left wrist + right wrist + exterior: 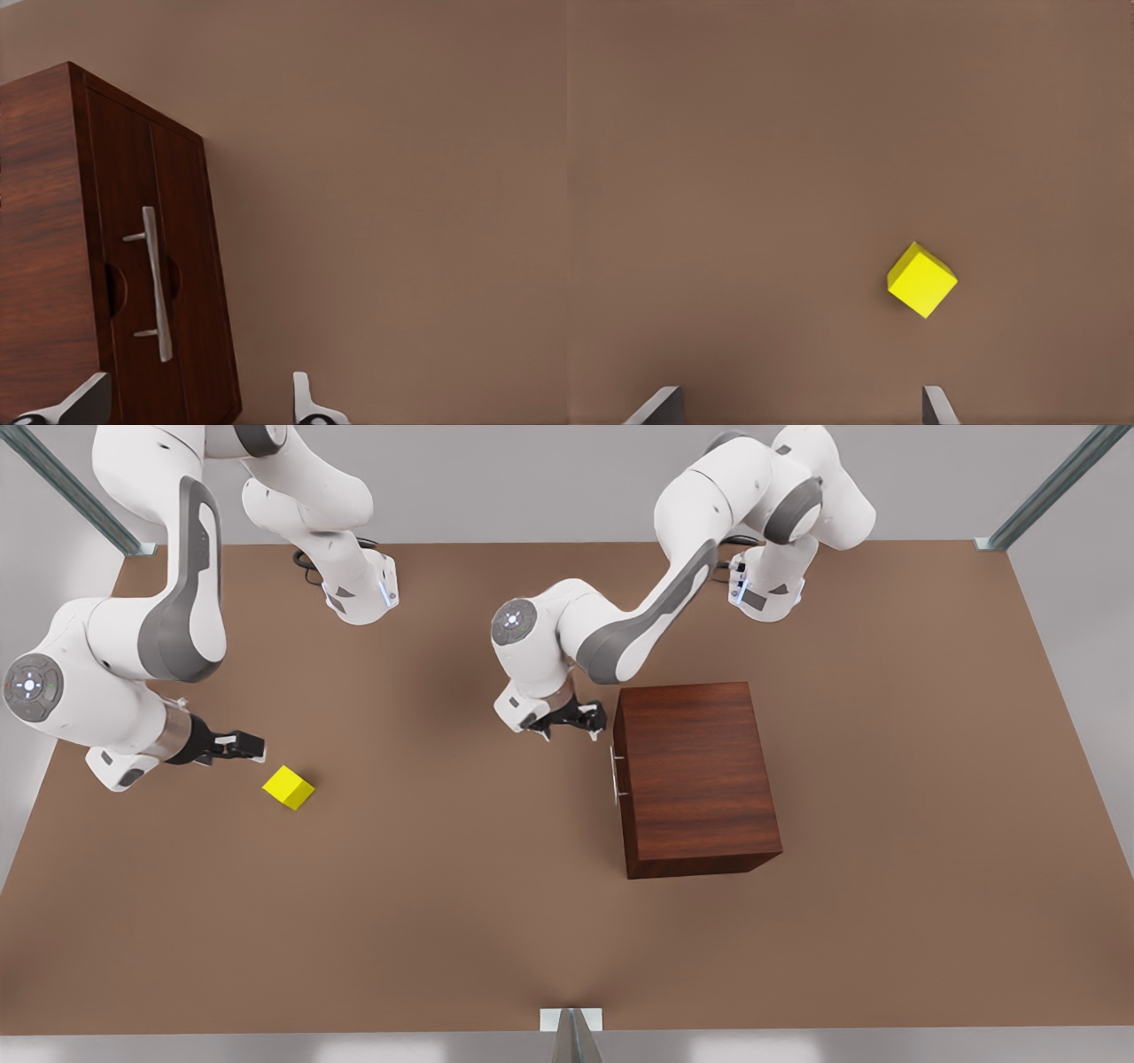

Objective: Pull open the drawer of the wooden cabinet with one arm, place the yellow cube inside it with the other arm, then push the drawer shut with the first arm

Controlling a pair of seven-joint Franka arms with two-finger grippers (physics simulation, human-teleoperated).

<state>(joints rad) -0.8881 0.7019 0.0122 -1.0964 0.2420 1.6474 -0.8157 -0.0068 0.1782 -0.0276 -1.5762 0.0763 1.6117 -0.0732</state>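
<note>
Right pincer (252,746), jaws spread and empty, hovers just short of the yellow cube (289,787) on open bench (443,921). Left pincer (571,722), jaws apart and empty, sits beside the wooden cabinet (695,779), near the closed drawer (164,292) and its handle (614,775).

A simulated robot test cell, not a lived-in room. A bare brown tabletop (461,921) sits inside grey walls (549,478). Metal frame struts (1045,491) stand at its corners.
</note>
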